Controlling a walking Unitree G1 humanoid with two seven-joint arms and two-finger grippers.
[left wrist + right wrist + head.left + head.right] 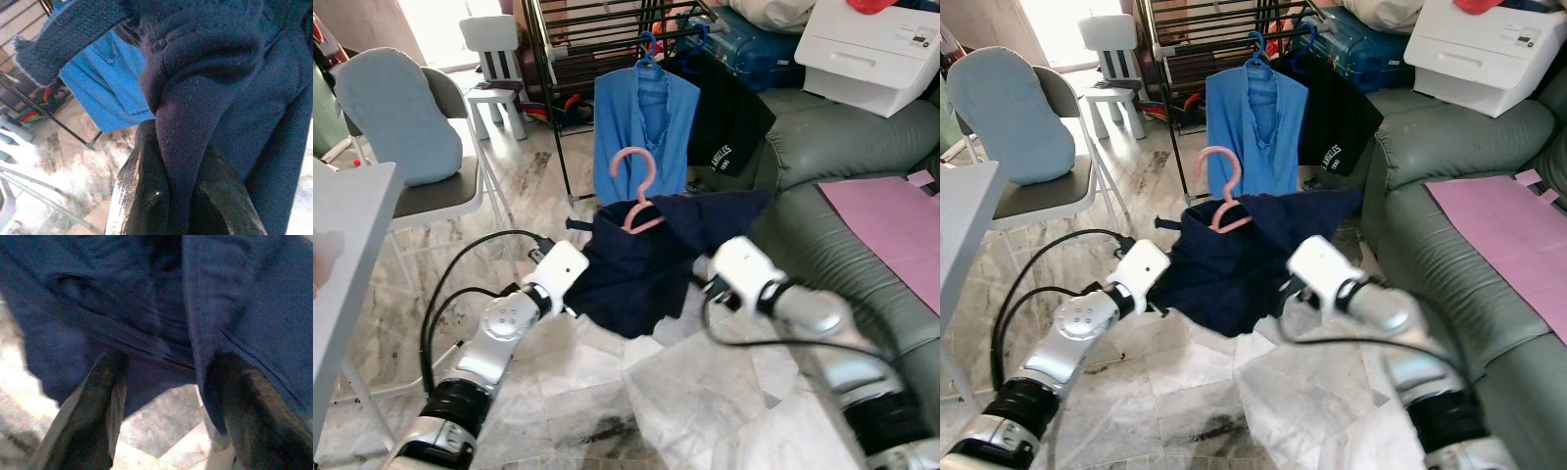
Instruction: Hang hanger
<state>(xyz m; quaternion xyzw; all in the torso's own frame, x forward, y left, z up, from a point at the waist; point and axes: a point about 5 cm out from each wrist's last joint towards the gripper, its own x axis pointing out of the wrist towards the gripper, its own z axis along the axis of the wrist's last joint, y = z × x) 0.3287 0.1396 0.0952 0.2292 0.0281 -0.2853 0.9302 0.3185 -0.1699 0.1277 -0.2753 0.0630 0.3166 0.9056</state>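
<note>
Landmark: the black clothes rack, standing on the marble floor beyond both arms.
Hanger: the pink hanger sits below and on the robot's side of the rack, hook uppermost and free of any rail, its shoulders buried in the navy garment.
Garment: draped over the hanger, sagging between the two arms, hem clear of the floor.
Left gripper: the left gripper is at the garment's edge farther from the sofa; its two fingers are pinched tight on a fold of navy knit.
Right gripper: the right gripper is under the garment on the sofa side of the rack; its fingers stand spread with cloth hanging over and between them, nothing clamped.
Already on rack: a blue shirt and a black garment, each on a blue hanger hooked to a rail.
Step in hand: judged to be the carry, with the load raised toward the rack and the hook not yet placed.
Next move calls for: lifting until the pink hook clears a rail, then lowering it on beside the blue shirt.
Risk: the hold is on cloth, not on the hanger, so the hook may tilt or the hanger may slip out.
Other items: a grey chair stands near the rack.
</note>
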